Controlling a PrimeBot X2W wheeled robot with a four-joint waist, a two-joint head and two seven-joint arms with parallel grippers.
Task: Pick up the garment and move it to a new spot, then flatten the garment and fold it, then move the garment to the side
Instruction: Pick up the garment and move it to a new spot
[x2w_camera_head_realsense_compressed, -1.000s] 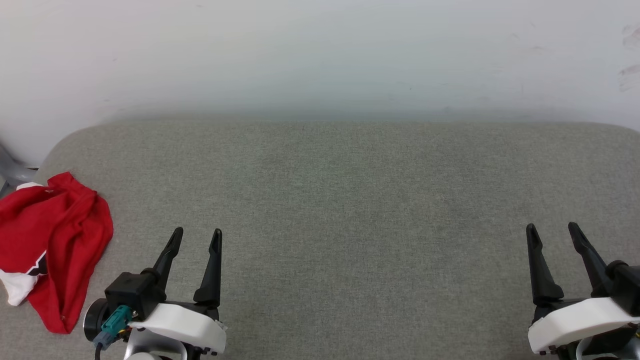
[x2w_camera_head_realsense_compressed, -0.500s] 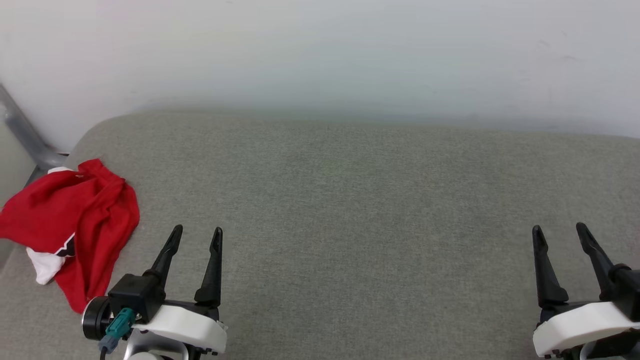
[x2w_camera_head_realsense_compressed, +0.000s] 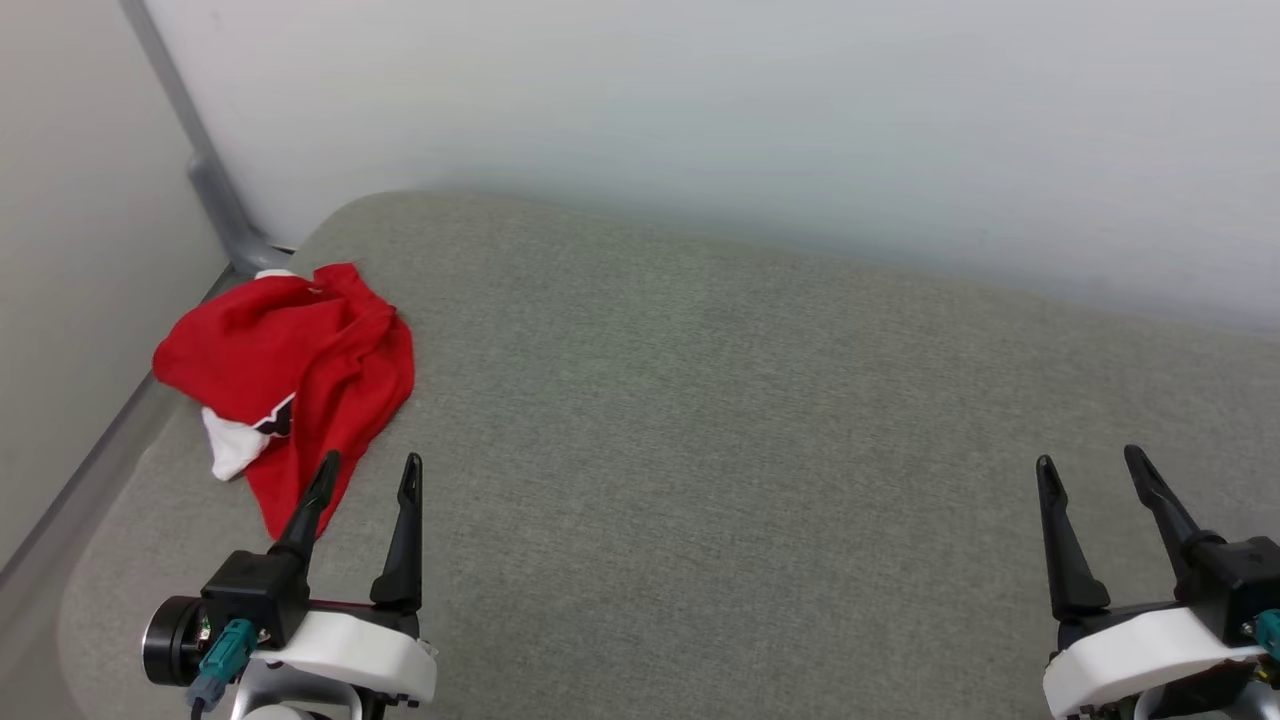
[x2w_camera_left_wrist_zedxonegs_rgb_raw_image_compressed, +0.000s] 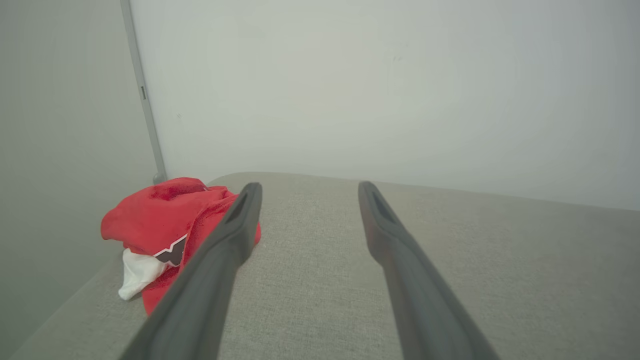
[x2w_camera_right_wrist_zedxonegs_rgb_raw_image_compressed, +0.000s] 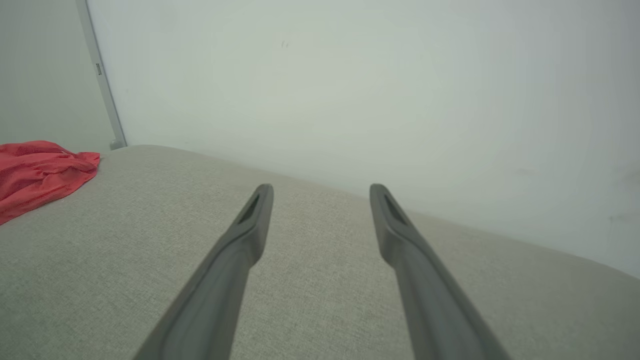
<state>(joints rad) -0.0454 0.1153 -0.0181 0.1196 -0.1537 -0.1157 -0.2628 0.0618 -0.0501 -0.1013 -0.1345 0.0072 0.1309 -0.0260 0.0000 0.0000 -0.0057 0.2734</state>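
Note:
The garment (x2w_camera_head_realsense_compressed: 300, 370) lies crumpled in a red heap with a white patch and a bit of black lettering, near the far left corner of the grey padded surface (x2w_camera_head_realsense_compressed: 700, 430). My left gripper (x2w_camera_head_realsense_compressed: 368, 467) stands open just in front of its near edge, with nothing between the fingers. In the left wrist view the garment (x2w_camera_left_wrist_zedxonegs_rgb_raw_image_compressed: 160, 225) sits left of the left gripper (x2w_camera_left_wrist_zedxonegs_rgb_raw_image_compressed: 306, 188), partly behind one finger. My right gripper (x2w_camera_head_realsense_compressed: 1085, 463) is open and empty at the lower right, far from the garment (x2w_camera_right_wrist_zedxonegs_rgb_raw_image_compressed: 35, 170); the right wrist view shows this gripper (x2w_camera_right_wrist_zedxonegs_rgb_raw_image_compressed: 320, 188) over bare fabric.
A white wall (x2w_camera_head_realsense_compressed: 700, 120) runs along the back of the surface. At the left stands a beige side wall (x2w_camera_head_realsense_compressed: 70, 250) with a grey metal post (x2w_camera_head_realsense_compressed: 200, 150) in the corner. The surface's left edge falls off close beside the garment.
The head camera has turned to the left, so the garment and the corner post now sit further into the picture. Both grippers remain open and keep their places in the frame.

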